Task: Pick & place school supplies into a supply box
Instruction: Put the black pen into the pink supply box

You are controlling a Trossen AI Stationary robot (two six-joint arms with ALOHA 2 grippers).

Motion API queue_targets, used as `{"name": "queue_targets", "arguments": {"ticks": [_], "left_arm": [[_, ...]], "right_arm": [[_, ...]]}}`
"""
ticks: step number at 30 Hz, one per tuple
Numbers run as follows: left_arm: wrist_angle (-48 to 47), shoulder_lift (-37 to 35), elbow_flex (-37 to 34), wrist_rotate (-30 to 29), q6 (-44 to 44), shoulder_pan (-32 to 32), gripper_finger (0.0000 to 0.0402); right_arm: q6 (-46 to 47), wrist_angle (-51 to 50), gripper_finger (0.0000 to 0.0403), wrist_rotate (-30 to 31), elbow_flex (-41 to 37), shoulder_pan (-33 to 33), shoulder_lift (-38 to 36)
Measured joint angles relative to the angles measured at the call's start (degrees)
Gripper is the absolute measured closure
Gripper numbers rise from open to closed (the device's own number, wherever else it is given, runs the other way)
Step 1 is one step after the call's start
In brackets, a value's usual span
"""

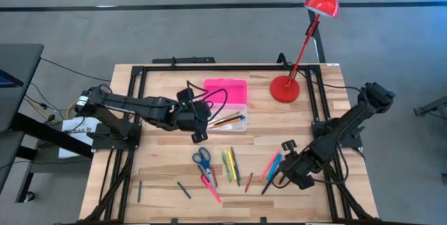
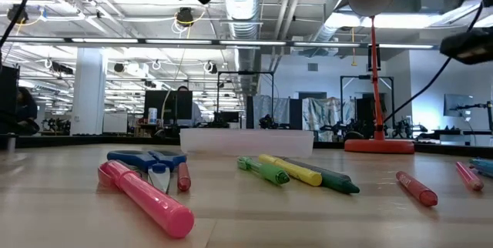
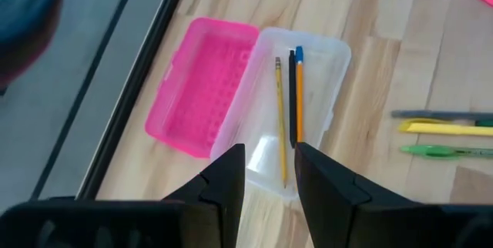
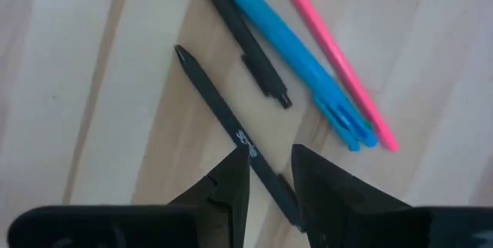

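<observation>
The supply box stands open near the table's middle: its clear base [image 1: 230,121] holds a yellow pencil [image 3: 280,117], a black pen and an orange pen, and its pink lid [image 1: 225,91] lies flat on the far side. My left gripper [image 1: 200,135] [image 3: 269,177] is open and empty at the base's left near corner. Scissors [image 1: 202,158], green and yellow markers [image 1: 230,163] and a pink marker [image 1: 211,186] lie near the table's near edge. My right gripper [image 1: 289,166] [image 4: 269,177] is open and low, with a finger on each side of a black pen [image 4: 223,109] lying on the table.
A blue pen [image 4: 296,55], a pink pen [image 4: 335,55] and a second black pen [image 4: 243,40] lie just beyond the right gripper. Two dark pens [image 1: 140,190] [image 1: 184,190] lie near the left near corner. A red desk lamp [image 1: 285,87] stands right of the box.
</observation>
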Motion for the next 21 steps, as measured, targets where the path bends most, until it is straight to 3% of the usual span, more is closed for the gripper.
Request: {"name": "queue_targets", "arguments": {"ticks": [21], "left_arm": [[-3.2, 0.0, 0.0, -4.0, -6.4, -2.9, 0.0292]], "right_arm": [[-0.7, 8.6, 0.031, -0.7, -7.1, 1.8, 0.4]]}}
